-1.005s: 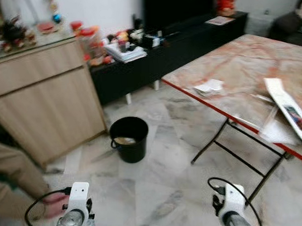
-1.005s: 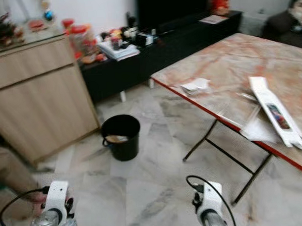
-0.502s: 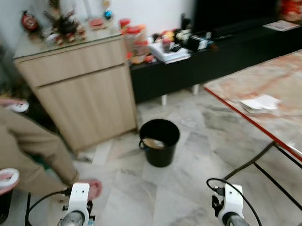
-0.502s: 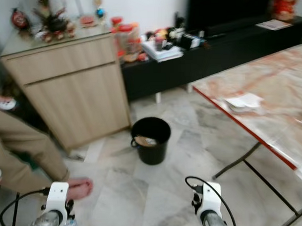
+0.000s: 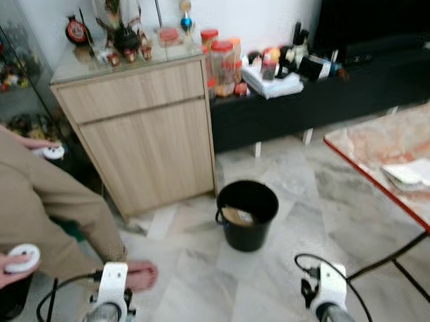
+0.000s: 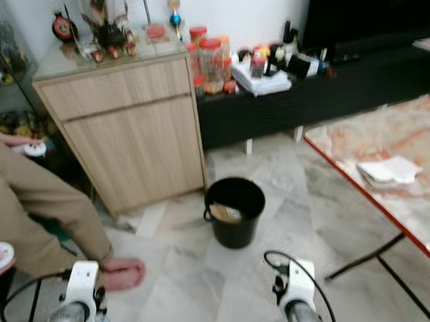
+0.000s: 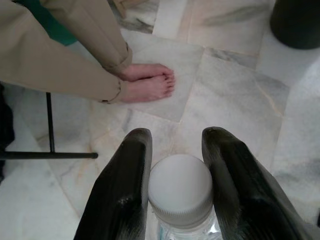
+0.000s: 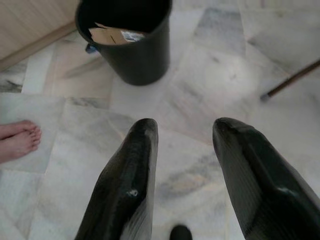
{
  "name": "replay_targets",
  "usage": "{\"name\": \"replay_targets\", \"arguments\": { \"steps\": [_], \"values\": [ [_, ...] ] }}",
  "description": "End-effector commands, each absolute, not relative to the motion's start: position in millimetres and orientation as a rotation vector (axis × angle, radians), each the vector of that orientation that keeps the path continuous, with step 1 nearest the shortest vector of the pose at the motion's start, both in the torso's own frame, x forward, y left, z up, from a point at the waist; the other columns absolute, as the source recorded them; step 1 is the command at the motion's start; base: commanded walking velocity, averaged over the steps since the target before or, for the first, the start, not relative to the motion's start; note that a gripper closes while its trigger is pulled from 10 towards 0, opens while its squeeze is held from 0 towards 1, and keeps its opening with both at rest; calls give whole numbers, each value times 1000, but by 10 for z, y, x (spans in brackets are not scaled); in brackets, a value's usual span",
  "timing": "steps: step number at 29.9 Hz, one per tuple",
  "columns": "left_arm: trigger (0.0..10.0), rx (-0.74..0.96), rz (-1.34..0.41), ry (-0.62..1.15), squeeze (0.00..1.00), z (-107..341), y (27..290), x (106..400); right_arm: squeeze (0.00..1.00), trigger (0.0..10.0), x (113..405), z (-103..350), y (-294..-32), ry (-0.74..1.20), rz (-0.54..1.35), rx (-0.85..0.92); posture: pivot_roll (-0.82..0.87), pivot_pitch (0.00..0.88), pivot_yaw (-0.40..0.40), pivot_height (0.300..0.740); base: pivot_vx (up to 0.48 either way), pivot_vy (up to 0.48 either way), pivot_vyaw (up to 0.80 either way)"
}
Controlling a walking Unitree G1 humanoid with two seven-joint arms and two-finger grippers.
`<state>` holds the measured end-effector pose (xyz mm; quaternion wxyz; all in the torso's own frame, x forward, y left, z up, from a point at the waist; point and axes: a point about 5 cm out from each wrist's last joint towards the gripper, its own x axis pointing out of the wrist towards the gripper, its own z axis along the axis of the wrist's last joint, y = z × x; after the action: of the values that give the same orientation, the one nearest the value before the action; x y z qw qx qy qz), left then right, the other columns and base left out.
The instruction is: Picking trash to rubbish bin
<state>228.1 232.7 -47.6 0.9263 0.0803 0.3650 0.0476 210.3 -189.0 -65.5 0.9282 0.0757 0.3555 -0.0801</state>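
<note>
**Spotter:** Marble floor tiles [image 5: 205, 288] run ahead of you to a black rubbish bin [image 5: 248, 215], standing at about twelve o'clock in the head view, slightly toward one. A wooden cabinet [image 5: 140, 132] is behind it at eleven, and a marble-topped table [image 5: 395, 151] edges in at two to three o'clock.

**Operator:** How far along am I?

**Spotter:** Partway, I'd judge. Your left gripper [image 7: 175, 150] has its two black fingers pressed against the neck of a plastic bottle [image 7: 181, 192], white cap between them, so the pickup looks done. The carry and the drop are left. The bin already holds some cardboard [image 8: 112, 35].

**Operator:** And the right side?

**Spotter:** Your right gripper [image 8: 182, 150] has its fingers spread with nothing between them. It hangs over bare floor, with the bin at its twelve o'clock.

**Operator:** Where's the bottle against the bin?

**Spotter:** In the head view the bottle sits low at seven o'clock under your left wrist, well apart from the bin. In the left wrist view the bin's dark wall [image 7: 297, 22] shows at one o'clock.

**Operator:** Anything in the way?

**Spotter:** A person sits at your nine o'clock; a bare foot [image 7: 147, 87] rests on the tiles near your left gripper's path. Mind it as you close in.
</note>
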Motion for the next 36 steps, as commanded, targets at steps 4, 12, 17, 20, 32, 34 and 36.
{"name": "replay_targets", "arguments": {
  "steps": [4, 12, 17, 20, 32, 34, 36],
  "values": [
    [10000, 182, 116, 757, 0, -460, 2417, 2270, 0, 10000, 2161, -631, -1793, 712, -142, 171, 181, 0, 28, 740, 314, 0, 0],
    [10000, 183, 117, 758, 0, -462, 2424, 2264, 0, 10000, 2155, -637, -1772, 717, -126, 159, 184, 0, 28, 740, 315, 0, 0],
    [10000, 183, 114, 758, 0, -460, 2422, 2267, 0, 10000, 2151, -641, -1763, 719, -130, 166, 186, 0, 29, 740, 315, 0, 0],
    [10000, 183, 113, 757, 0, -457, 2424, 2270, 0, 10000, 2150, -643, -1758, 721, -131, 167, 186, 0, 29, 740, 312, 0, 0],
    [10000, 182, 112, 754, 0, -450, 2425, 2281, 0, 10000, 2156, -638, -1755, 715, -131, 178, 187, 0, 30, 740, 314, 0, 0],
    [10000, 182, 113, 755, 0, -453, 2426, 2277, 0, 10000, 2154, -640, -1752, 717, -130, 178, 187, 0, 30, 740, 313, 0, 0],
    [10000, 182, 113, 755, 0, -453, 2425, 2277, 0, 10000, 2153, -641, -1751, 717, -129, 179, 187, 0, 30, 740, 313, 0, 0]
  ]
}}
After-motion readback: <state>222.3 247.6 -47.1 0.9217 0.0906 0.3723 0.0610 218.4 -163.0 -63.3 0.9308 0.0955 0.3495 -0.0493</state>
